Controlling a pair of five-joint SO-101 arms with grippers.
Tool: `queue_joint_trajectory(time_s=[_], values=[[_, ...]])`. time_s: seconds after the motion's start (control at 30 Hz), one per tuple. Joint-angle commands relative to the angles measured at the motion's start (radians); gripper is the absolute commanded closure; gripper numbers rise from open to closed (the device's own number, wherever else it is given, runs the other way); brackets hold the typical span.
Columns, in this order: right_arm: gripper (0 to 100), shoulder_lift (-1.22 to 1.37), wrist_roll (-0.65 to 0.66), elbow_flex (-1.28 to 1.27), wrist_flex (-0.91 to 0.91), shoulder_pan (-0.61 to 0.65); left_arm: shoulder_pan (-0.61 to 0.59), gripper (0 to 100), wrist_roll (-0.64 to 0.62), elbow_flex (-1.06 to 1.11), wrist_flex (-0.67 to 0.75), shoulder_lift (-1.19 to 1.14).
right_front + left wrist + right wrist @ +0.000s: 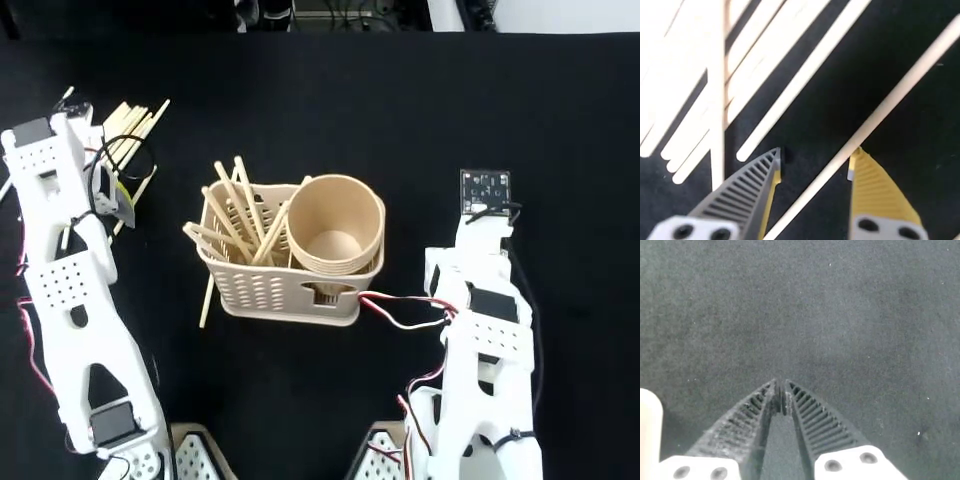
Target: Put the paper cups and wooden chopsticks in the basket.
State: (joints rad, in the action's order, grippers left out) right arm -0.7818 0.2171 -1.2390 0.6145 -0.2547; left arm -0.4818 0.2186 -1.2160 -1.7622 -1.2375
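Observation:
A cream slotted basket (270, 290) stands mid-table. It holds stacked paper cups (335, 225) on its right side and several wooden chopsticks (240, 210) leaning on its left side. One chopstick (207, 298) lies against the basket's left outside wall. A loose pile of chopsticks (132, 125) lies at the far left. My left gripper (817, 152) is open low over that pile (700, 90), with a single chopstick (890, 102) running slantwise between its fingers. My right gripper (781, 385) is shut on nothing above bare black cloth, to the right of the basket.
The black cloth (400, 110) covers the whole table. The left arm (70, 300) stands along the left edge, the right arm (485, 330) at the lower right with red and white wires (400, 312) trailing toward the basket. A pale rounded edge (649, 425) shows beside the right gripper.

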Motion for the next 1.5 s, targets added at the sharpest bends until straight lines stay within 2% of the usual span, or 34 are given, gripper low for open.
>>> queue_joint_trajectory(time_s=[0.0, 0.07, 0.27, 0.4, 0.57, 0.8, 0.9, 1.07, 1.23, 1.47], values=[[97.4, -0.004, 0.008, 0.004, -0.018, 0.005, -0.030, 87, 0.000, -0.071, 0.003, -0.023], [97.4, -0.004, 0.008, 0.004, -0.018, 0.005, -0.035, 97, 0.000, -0.087, 0.003, -0.021], [97.4, -0.004, 0.008, 0.004, -0.018, 0.005, -0.061, 97, -0.002, -0.107, -0.002, 0.005], [97.4, -0.004, 0.008, 0.004, -0.018, 0.005, -0.065, 97, -0.002, 0.019, -0.002, 0.121], [97.4, -0.004, 0.008, 0.004, -0.018, 0.005, -0.035, 97, -0.002, 0.283, -0.002, 0.397], [97.4, -0.004, 0.008, 0.004, -0.018, 0.005, 0.050, 97, -0.002, 0.720, 0.038, 0.985], [97.4, -0.004, 0.008, 0.004, -0.018, 0.005, 0.071, 97, -0.003, 0.935, 0.129, 1.261], [97.4, -0.004, 0.008, 0.004, -0.018, 0.005, 0.117, 97, -0.037, 1.331, 0.358, 1.725], [97.4, -0.004, 0.008, 0.004, -0.018, 0.005, 0.222, 97, -0.037, 1.629, 0.582, 2.200], [97.4, -0.004, 0.008, 0.004, -0.018, 0.005, 0.437, 97, -0.058, 1.974, 1.088, 2.713]])
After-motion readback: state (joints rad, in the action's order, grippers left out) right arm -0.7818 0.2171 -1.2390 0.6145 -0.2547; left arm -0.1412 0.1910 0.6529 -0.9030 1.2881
